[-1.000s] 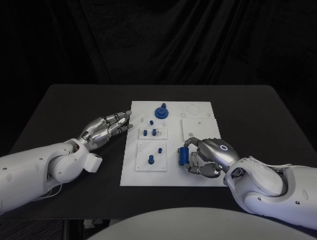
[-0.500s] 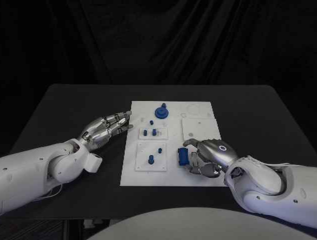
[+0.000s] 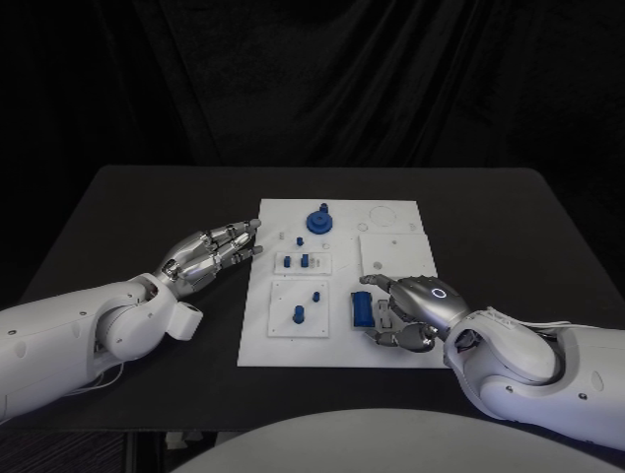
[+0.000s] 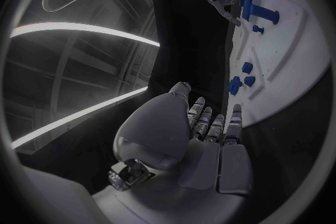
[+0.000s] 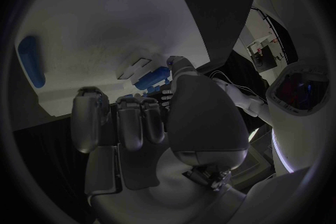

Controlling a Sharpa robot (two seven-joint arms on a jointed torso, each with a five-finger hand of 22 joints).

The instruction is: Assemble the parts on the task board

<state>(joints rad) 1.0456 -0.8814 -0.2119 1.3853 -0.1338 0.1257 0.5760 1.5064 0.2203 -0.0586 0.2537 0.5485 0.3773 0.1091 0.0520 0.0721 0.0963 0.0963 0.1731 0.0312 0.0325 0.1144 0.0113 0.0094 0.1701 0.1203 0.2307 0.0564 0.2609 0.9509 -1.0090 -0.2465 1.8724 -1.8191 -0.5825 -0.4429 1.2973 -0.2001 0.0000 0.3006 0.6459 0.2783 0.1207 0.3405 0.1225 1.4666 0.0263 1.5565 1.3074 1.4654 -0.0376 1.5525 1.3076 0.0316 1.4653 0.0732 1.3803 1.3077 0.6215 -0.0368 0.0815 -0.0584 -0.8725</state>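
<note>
The right hand (image 3: 409, 307) curls over the board's (image 3: 398, 355) near right part, its fingers at a long blue part (image 3: 360, 307) that lies flat just beside them; whether they grip it I cannot tell. The left hand (image 3: 210, 251) rests released, empty, off the board's left edge. Several small parts already stand in their blocks, so I judge the task partly done, with this long piece left to seat.
</note>
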